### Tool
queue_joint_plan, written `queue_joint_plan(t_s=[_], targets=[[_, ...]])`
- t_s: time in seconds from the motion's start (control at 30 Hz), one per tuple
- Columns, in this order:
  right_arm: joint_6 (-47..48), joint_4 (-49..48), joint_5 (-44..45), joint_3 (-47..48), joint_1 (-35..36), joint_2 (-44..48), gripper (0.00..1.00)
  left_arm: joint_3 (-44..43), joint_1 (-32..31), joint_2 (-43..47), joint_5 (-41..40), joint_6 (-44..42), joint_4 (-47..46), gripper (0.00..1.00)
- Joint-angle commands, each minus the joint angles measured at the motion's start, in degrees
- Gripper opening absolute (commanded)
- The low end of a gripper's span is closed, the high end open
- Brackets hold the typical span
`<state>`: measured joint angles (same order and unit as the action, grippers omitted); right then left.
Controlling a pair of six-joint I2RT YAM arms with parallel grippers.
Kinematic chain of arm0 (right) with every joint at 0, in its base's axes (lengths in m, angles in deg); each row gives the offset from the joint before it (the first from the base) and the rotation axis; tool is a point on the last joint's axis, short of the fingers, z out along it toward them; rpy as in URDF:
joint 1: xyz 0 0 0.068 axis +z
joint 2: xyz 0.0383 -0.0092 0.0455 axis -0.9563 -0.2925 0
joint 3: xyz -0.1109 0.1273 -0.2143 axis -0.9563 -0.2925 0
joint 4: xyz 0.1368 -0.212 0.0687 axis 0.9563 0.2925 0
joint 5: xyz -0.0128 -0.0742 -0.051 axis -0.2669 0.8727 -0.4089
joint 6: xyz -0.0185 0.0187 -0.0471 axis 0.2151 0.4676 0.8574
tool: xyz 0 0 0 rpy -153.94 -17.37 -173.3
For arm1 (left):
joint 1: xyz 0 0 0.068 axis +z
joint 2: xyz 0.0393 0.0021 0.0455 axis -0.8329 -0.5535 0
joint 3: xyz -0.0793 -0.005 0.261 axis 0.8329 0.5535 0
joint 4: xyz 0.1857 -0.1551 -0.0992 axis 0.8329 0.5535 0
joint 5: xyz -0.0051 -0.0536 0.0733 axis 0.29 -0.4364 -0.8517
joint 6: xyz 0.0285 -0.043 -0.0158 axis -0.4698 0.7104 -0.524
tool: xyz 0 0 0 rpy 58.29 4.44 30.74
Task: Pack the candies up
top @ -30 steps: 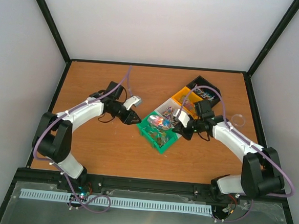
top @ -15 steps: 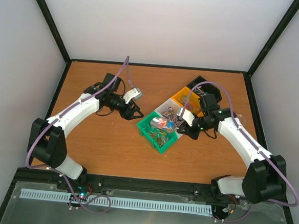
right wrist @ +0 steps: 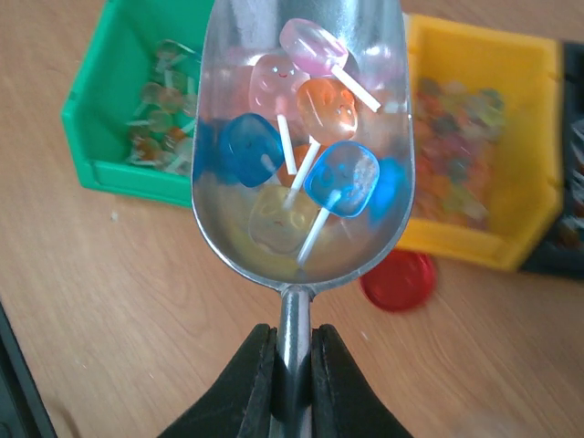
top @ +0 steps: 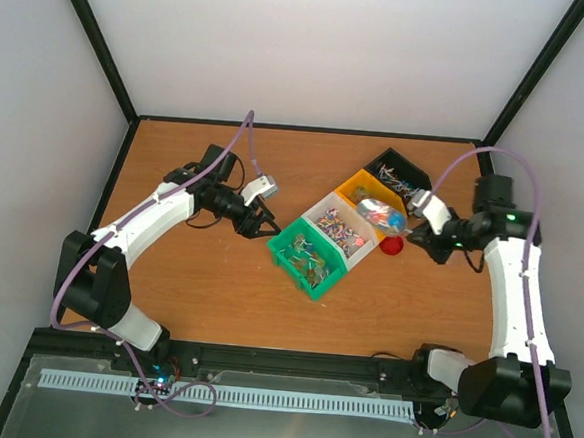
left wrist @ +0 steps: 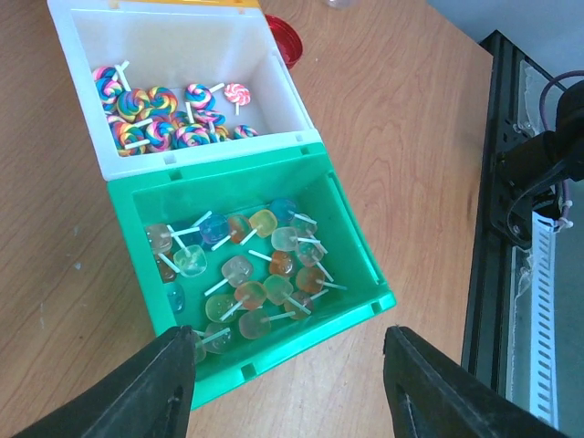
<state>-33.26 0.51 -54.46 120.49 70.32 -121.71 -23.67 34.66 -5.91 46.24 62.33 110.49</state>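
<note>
While its two dark fingers [right wrist: 260, 370] press together on the thin handle, the right gripper [right wrist: 292, 356] holds a silver metal scoop [right wrist: 306, 237] with the bowl pointing away from the wrist. In that bowl lies a small heap of candies [right wrist: 310, 137]: square, translucent lollipops on white sticks, two blue, one orange, two pink and a pale yellow one. From above, the right gripper [top: 417, 220] and the silver metal scoop [top: 382, 215] show over the near side of a yellow plastic bin [top: 357, 187], whose contents look like small mixed sweets, blurred in the wrist view. A red round lid [top: 391, 246] lies flat on the wooden table [top: 217, 294] just beside that bin, to the right of the scoop's neck in the wrist view.

Across the row, the left gripper [top: 262, 223] holds nothing, its jaws spread apart just beside the green plastic bin [top: 319, 284]. Its wrist camera looks down between the two black fingers [left wrist: 169, 383] onto that bin, where more of the square translucent candies [left wrist: 246, 274] lie loose on the bottom. Touching the green bin on its far side stands a white plastic bin [left wrist: 274, 100] holding rainbow swirl lollipops spread along its floor. Beyond the yellow bin, a black plastic bin [top: 401, 171] ends the diagonal row of four.
</note>
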Motion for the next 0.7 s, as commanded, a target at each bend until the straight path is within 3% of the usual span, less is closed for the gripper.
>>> queue_joint_plan(t_s=[0.0, 0.23, 0.67], targets=[[10.6, 10.3, -2.2, 4.2, -12.6, 0.7, 0.03, -2.4, 0.3, -0.4, 2.0, -1.9, -0.1, 0.59], [25.0, 17.7, -2.7, 9.7, -33.0, -2.7, 0.03, -1.8, 0.3, -0.5, 1.7, -2.8, -0.8, 0.59], [35.7, 17.7, 2.9, 10.2, -54.4, -7.7, 0.03, 1.6, 0.3, -0.6, 3.5, -2.3, -4.4, 0.6]])
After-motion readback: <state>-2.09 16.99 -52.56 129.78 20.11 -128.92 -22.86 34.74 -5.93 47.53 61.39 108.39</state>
